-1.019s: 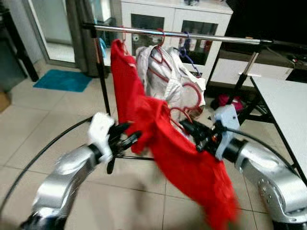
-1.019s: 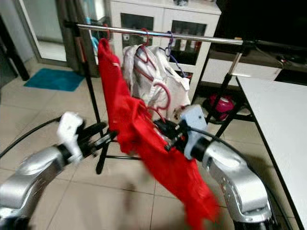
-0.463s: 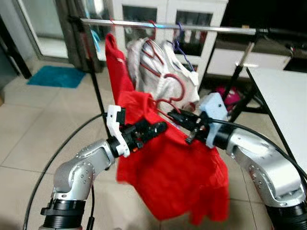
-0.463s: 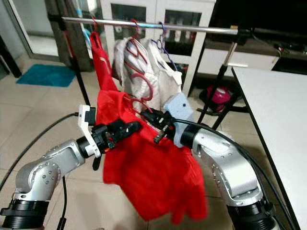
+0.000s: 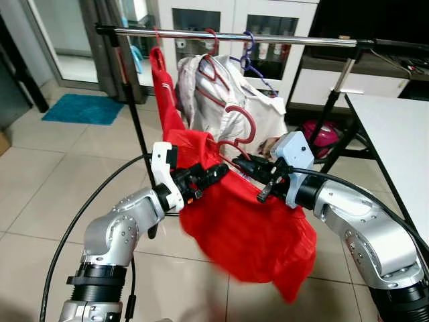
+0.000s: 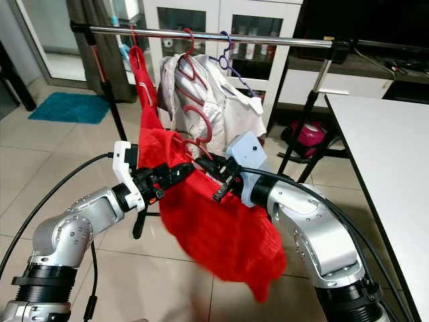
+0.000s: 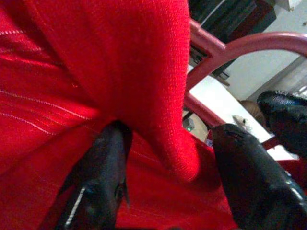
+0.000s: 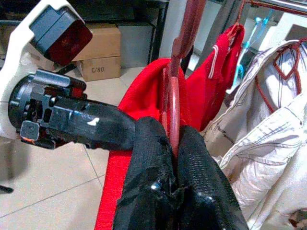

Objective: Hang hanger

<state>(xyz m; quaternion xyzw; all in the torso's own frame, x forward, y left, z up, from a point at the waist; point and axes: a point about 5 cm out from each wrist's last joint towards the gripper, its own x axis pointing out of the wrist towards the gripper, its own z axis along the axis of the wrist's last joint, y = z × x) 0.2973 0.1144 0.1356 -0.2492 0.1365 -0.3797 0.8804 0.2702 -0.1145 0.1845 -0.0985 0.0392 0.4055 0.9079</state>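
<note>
My right gripper [image 8: 173, 158] pinched on the red hanger [image 5: 236, 131] below the rail [image 5: 268, 38], left gripper [image 5: 216, 174] apparently spread inside the red garment [image 5: 248, 228] I'm dressing

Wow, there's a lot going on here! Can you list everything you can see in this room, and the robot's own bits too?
rail: one, silver, across the top on black stands
red garments: two, one hanging on the rail at left, one held between both hands
hanger: one, dark red, in that garment, hook below the rail
white garments: two, hanging on the rail
purple hanger: one, on the rail
mat: one, teal, floor at left
cabinet: one, white, glass doors, behind the rail
table: one, white, at right
pink object: one, floor behind the stand
left hand: black fingers either side of a fold of the held red garment
right hand: shut on the hanger
</note>
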